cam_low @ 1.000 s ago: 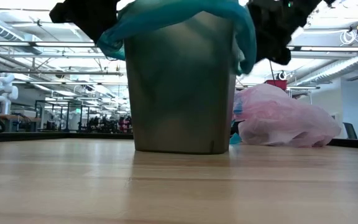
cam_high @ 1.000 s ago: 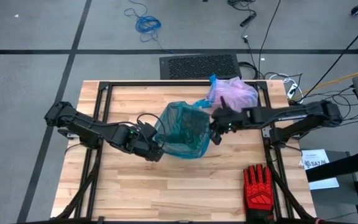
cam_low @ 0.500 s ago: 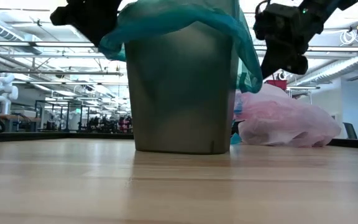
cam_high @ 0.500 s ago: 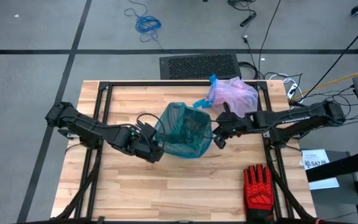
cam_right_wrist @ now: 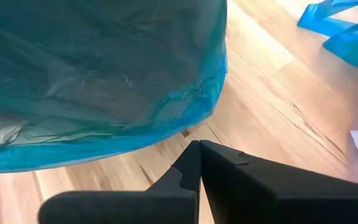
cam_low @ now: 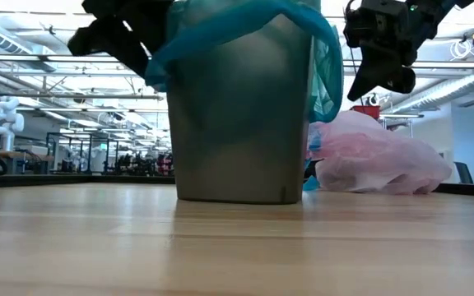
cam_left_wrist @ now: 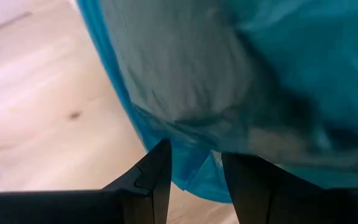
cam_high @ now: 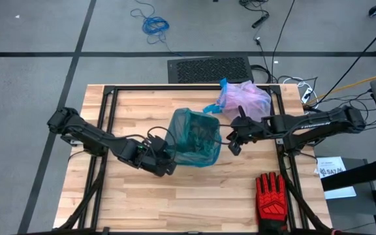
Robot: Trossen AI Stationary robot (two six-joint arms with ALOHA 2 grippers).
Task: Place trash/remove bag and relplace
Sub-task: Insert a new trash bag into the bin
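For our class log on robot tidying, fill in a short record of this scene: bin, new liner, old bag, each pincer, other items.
bin: grey, mid-table, upright
new liner: teal bag draped over the bin rim
old bag: pinkish bag lying behind the bin, blue drawstring showing
left pincer: open, teal hem between its fingers
right pincer: shut, beside the bin, holding nothing
other items: red glove at the table's near right
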